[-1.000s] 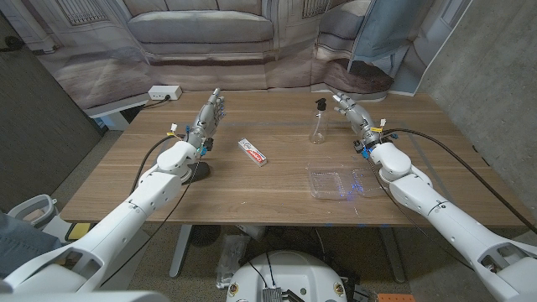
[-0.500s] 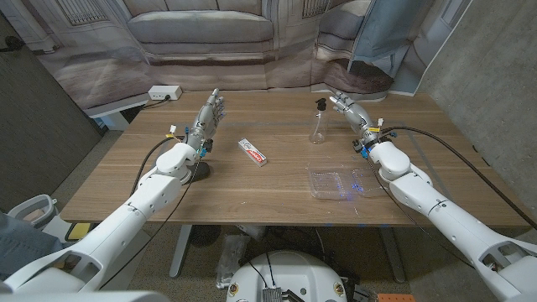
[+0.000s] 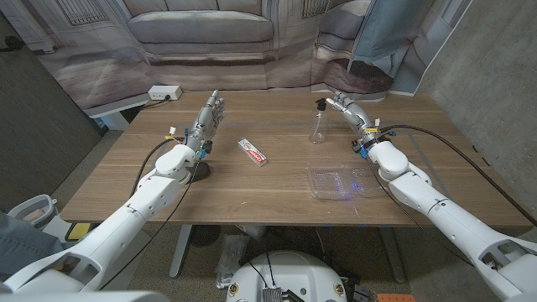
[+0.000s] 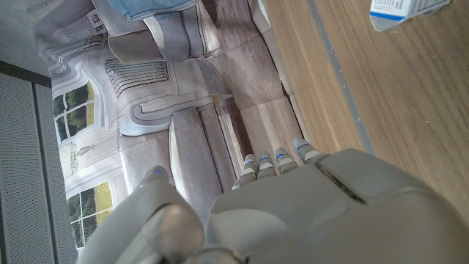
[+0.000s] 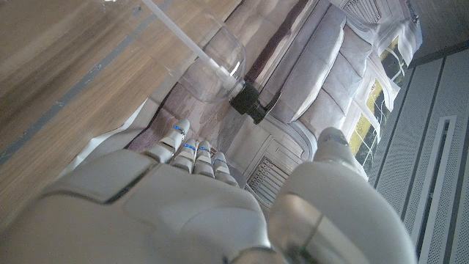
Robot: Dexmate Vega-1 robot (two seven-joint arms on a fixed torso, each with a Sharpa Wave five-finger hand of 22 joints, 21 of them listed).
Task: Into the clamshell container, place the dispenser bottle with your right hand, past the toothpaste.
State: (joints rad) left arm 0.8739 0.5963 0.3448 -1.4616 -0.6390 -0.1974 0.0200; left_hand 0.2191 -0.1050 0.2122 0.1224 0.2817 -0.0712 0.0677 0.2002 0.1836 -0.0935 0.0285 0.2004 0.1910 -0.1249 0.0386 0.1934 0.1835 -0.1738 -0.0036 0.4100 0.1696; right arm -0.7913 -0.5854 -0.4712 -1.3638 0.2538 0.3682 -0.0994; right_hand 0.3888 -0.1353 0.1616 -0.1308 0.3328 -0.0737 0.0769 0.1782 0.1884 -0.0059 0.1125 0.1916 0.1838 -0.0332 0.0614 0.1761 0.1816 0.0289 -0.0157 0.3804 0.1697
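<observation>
A clear dispenser bottle [image 3: 318,126] with a black pump top stands upright at the table's far middle; its neck and pump [image 5: 245,100] show close in the right wrist view. My right hand [image 3: 345,108] is just to its right, fingers apart, near the pump but holding nothing. The toothpaste box [image 3: 252,152] lies left of the bottle, and a corner of the box [image 4: 407,10] shows in the left wrist view. The clear clamshell container [image 3: 340,182] lies open near the front, below the bottle. My left hand [image 3: 208,117] stands far left, fingers forward and close together, empty.
A white power strip [image 3: 164,92] sits at the table's far left corner. Black cables run along both forearms, one off the right edge of the table [image 3: 277,205]. A sofa backdrop stands behind the table.
My right hand has moved slightly left, closer to the bottle's pump. The left hand, toothpaste and container have not moved.
</observation>
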